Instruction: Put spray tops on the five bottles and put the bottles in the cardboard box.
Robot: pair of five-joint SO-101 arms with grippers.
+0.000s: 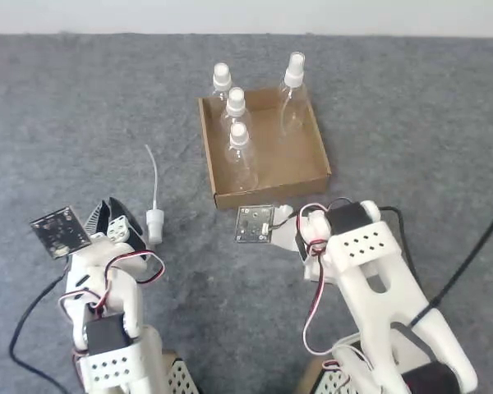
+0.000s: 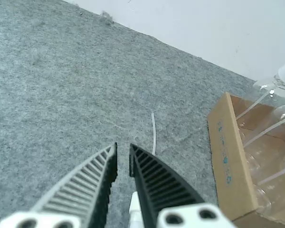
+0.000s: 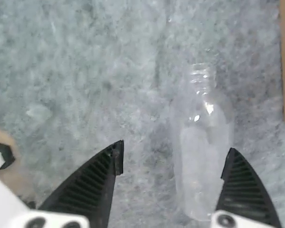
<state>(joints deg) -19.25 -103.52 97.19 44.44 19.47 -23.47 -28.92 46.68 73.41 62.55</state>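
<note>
1. Left jaws: nearly closed, with only a thin gap. As far as I can tell they clamp nothing. They sit well above the tabletop (image 1: 66,123), at 7 o'clock in the high view.
2. Spray top (image 1: 154,219) lies just beside them at 3 o'clock, with its dip tube (image 2: 153,133) running toward 12. My read is that it's light, with a rigid head and a thin, whippy tube. I'd grip the head or collar, never the tube.
3. Cardboard box (image 1: 267,190) is mid-frame, at 1 o'clock from the spray top. Four capped bottles stand in it (image 1: 222,82) (image 1: 235,107) (image 1: 239,144) (image 1: 293,82).
4. Right jaws: wide open, at 6 o'clock of the box, near its front wall. The fifth bottle (image 3: 202,156) lies flat on the tabletop between them, close to one jaw, its threaded neck bare.
5. My call on that bottle: empty thin clear plastic, so light, slick, and prone to rolling and denting. I'd take it mid-body with a soft squeeze and keep the neck free for the top.
</note>
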